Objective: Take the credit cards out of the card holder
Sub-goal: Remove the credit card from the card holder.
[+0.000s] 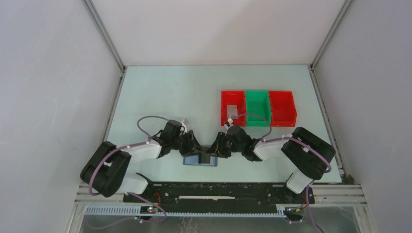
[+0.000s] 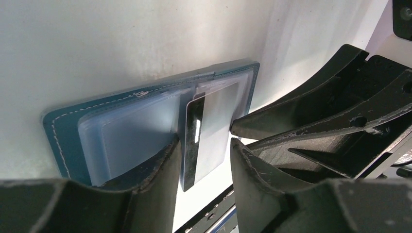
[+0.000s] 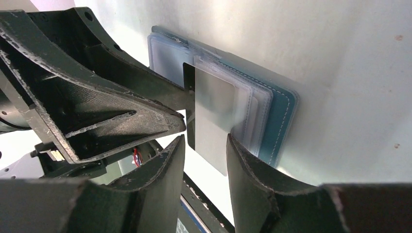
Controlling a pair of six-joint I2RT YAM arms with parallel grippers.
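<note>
The card holder (image 2: 60, 141) lies open and flat on the tabletop (image 1: 165, 92), close to the front edge, just past the black rail (image 1: 218, 187) where the arms are bolted. A striped card (image 2: 216, 116) sticks partway out of a pocket, toward the front. The L end effector (image 2: 205, 141) has its fingers apart w/ the card btw them. One finger sits right at the stripe edge and a thin gap shows at the other, so no squeeze yet. The R end effector (image 3: 206, 141) comes in from the other side. Its fingers are apart too, w/ the card in the gap, but so close that I can't tell if they pinch it. The 2 end effectors almost meet tip to tip over the holder, so there is v. little room there, and each one is in the other's way. Behind the holder and to the left the tabletop is bare and wide. At the back right 3 bins stand in a row, touching: a red bin (image 1: 224, 108), a green bin (image 1: 257, 99) and a 2nd red bin (image 1: 282, 108), all well apart from the holder. A grey card (image 1: 232, 112) lies in the 1st red bin. White walls (image 1: 48, 73) close in the tabletop on both sides and at the back, far from the holder.
</note>
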